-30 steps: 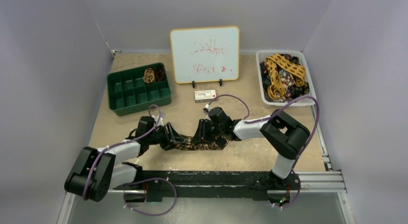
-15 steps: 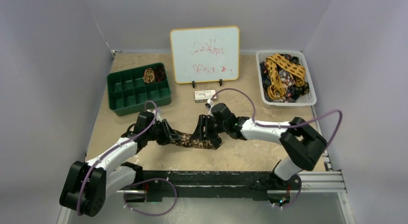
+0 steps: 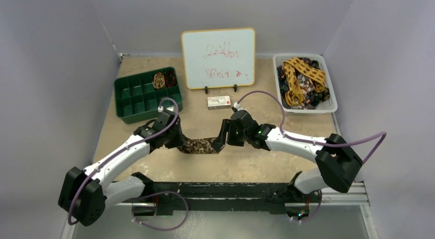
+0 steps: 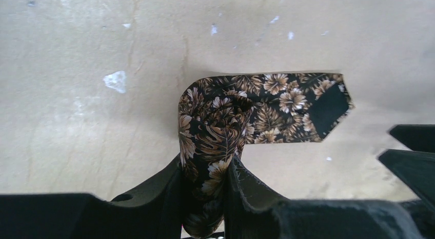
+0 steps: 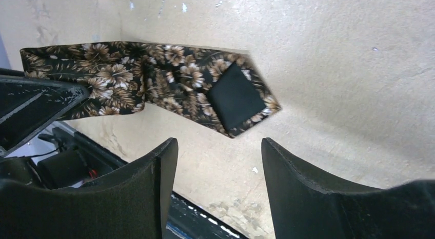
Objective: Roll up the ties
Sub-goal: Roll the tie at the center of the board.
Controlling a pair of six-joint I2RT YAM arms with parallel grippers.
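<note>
Pinching one tie (image 4: 256, 103): left gripper (image 4: 205, 166) alone.

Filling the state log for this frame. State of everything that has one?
brown tie, partly rolled; coil clamped, pointed tail lying flat.
left gripper, shut on brown tie.
right gripper, open, holding nothing.
green tray, two rolled ties in back-row compartments.
white basket, piled with unrolled ties.
whiteboard, upright, faint red writing.
</note>
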